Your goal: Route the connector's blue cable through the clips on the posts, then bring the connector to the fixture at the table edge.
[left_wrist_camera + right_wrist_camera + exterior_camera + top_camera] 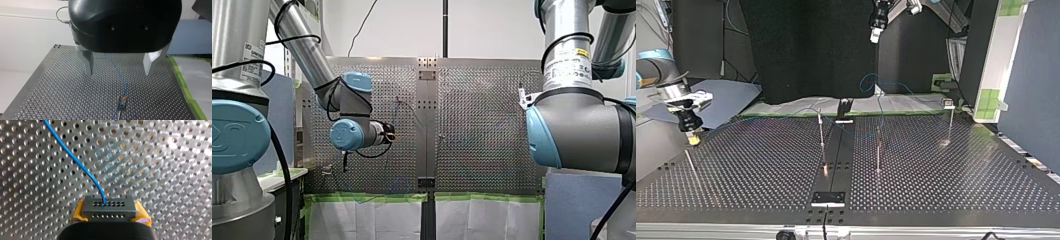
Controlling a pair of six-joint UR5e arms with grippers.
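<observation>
1. Our right gripper (109,216) pinches the dark connector (109,206) between its yellow pads (78,211), low over the perforated table (170,170). The grip looks square, and we judge it should hold firm until the fixture is reached.
2. The blue cable (75,160) leaves the connector's face and curves away across the table. We would lead with the connector so the cable trails behind it and does not kink at the socket.
3. In the top view this gripper hangs near the table's left edge, well apart from the posts in the middle. A slow, low path would guard against drawing the cable taut.
4. Our left gripper (119,73) hangs high above the table, its metal fingers (88,62) spread and holding nothing. Below it the cable runs down to a clip on a post (122,100). We cannot tell whether it sits fully in that clip.
5. The top view shows a near post (822,131), a middle post (878,150) and a far post (950,120), with loose cable looping beyond them at the far edge. We judge the routing unfinished. The free gripper is best placed to take up slack beside a clip and press the cable in while the right holds steady.
6. A black block (843,107) stands at the far edge and a small plate (827,198) lies at the near edge. We cannot tell which is the fixture, so that should be settled before the final carry.
</observation>
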